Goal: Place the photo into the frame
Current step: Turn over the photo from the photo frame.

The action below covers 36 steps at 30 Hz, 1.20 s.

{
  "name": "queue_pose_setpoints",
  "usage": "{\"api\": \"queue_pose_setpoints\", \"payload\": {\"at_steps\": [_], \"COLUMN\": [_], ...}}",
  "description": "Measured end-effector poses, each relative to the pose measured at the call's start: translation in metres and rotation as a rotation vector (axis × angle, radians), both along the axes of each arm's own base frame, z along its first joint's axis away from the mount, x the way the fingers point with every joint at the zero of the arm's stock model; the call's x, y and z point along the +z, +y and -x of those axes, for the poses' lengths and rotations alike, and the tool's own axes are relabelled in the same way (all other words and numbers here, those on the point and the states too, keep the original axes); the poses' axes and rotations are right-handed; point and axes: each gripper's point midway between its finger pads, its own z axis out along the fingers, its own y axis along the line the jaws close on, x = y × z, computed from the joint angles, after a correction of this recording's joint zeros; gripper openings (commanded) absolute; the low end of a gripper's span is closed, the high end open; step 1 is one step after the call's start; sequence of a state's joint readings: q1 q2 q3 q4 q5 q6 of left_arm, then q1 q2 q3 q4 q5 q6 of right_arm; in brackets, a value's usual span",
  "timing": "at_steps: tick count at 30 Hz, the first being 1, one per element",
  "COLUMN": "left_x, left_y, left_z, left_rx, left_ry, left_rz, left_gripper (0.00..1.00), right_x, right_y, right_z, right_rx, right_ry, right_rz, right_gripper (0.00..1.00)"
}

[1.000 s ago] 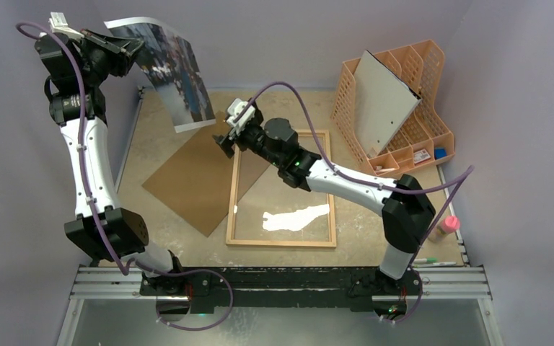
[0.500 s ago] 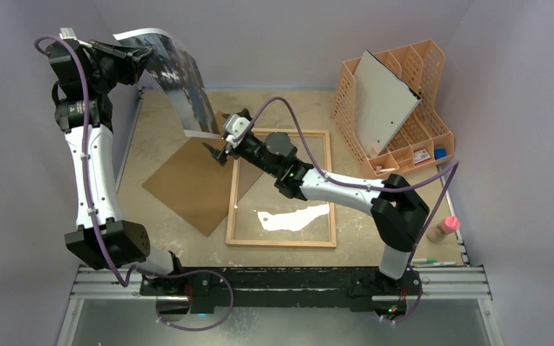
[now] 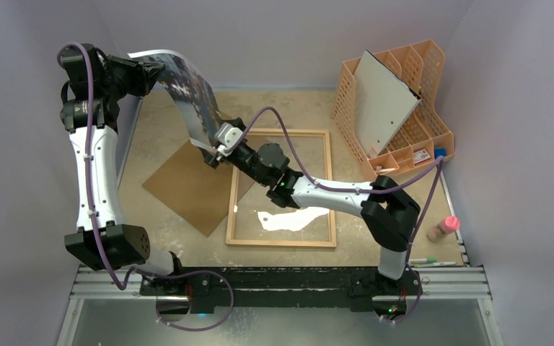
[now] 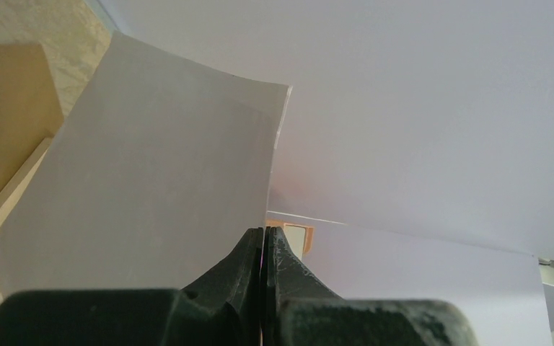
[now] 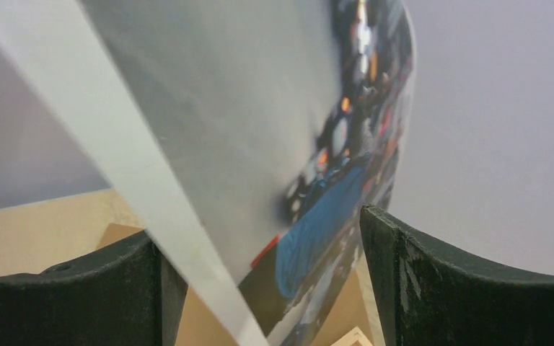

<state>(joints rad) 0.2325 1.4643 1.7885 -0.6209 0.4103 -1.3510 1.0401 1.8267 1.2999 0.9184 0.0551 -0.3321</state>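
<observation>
My left gripper (image 3: 157,70) is shut on the top edge of the photo (image 3: 191,101) and holds it high at the back left; the print hangs down, bent. Its white back (image 4: 159,187) fills the left wrist view, pinched between the closed fingers (image 4: 263,241). My right gripper (image 3: 213,153) is open around the print's lower edge. In the right wrist view the colour side (image 5: 317,209) with a blue shape sits between the spread fingers (image 5: 397,267). The light wood frame (image 3: 281,242) with its glass pane lies flat at table centre.
A brown hardboard panel (image 3: 187,184) lies left of the frame, partly under it. An orange lattice organizer (image 3: 418,68) with a white-grey board (image 3: 382,104) stands at the back right. A small bottle (image 3: 443,228) and pens lie near the right front edge.
The left gripper swung the hanging photo rightward and lower. The right gripper moved slightly left and toward the front until its open jaws came around the photo's lower edge.
</observation>
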Motion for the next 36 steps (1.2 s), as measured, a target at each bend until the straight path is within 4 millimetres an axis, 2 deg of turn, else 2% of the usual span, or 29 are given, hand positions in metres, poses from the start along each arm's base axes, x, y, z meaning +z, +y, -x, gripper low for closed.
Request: {"api": "queue_pose_setpoints", "payload": {"at_steps": [5,8,11,12,15,16,19,21,23,26,28,31,34,36], "left_x": [-0.003,-0.002,0.001,0.003,0.004,0.003,-0.003,-0.005,-0.007,-0.008,-0.006,0.002,0.017,0.035], "left_y": [-0.003,-0.005,-0.01,-0.012,-0.016,-0.016,-0.016,-0.015,-0.015,-0.015,-0.015,-0.016,-0.021,-0.029], "left_z": [0.003,0.004,0.006,0.006,0.004,0.003,-0.003,-0.006,-0.01,-0.015,-0.017,-0.02,-0.021,-0.019], "left_rx": [-0.003,-0.007,-0.018,-0.023,-0.034,-0.035,-0.037,-0.038,-0.042,-0.053,-0.063,-0.086,-0.137,-0.197], "left_ry": [0.024,0.029,0.023,0.02,0.018,0.02,0.033,0.038,0.037,0.02,0.0,-0.052,-0.141,-0.241], "left_rz": [0.005,0.006,0.004,0.004,0.004,0.004,0.007,0.007,0.005,-0.011,-0.033,-0.081,-0.131,-0.17], "left_gripper": [0.0,0.0,0.0,0.0,0.0,0.03,0.29,0.41,0.58,0.75,0.81,0.85,0.87,0.88], "right_x": [-0.009,-0.017,-0.015,-0.013,-0.009,-0.008,-0.008,-0.007,-0.007,-0.012,-0.016,-0.013,0.01,0.034], "right_y": [-0.01,-0.021,-0.026,-0.027,-0.028,-0.028,-0.029,-0.03,-0.031,-0.03,-0.032,-0.036,-0.045,-0.059], "right_z": [-0.019,-0.026,-0.03,-0.031,-0.031,-0.031,-0.033,-0.034,-0.035,-0.036,-0.037,-0.037,-0.045,-0.057], "right_rx": [-0.13,-0.197,-0.23,-0.236,-0.243,-0.245,-0.258,-0.267,-0.273,-0.272,-0.267,-0.234,-0.176,-0.145], "right_ry": [-0.005,-0.012,-0.031,-0.039,-0.063,-0.067,-0.071,-0.07,-0.069,-0.054,-0.035,0.015,0.097,0.161], "right_rz": [-0.013,-0.008,-0.016,-0.02,-0.025,-0.026,-0.023,-0.024,-0.025,-0.002,0.022,0.037,0.003,-0.046], "right_gripper": [0.51,0.44,0.4,0.35,0.08,0.01,0.0,0.0,0.0,0.0,0.0,0.0,0.0,0.0]}}
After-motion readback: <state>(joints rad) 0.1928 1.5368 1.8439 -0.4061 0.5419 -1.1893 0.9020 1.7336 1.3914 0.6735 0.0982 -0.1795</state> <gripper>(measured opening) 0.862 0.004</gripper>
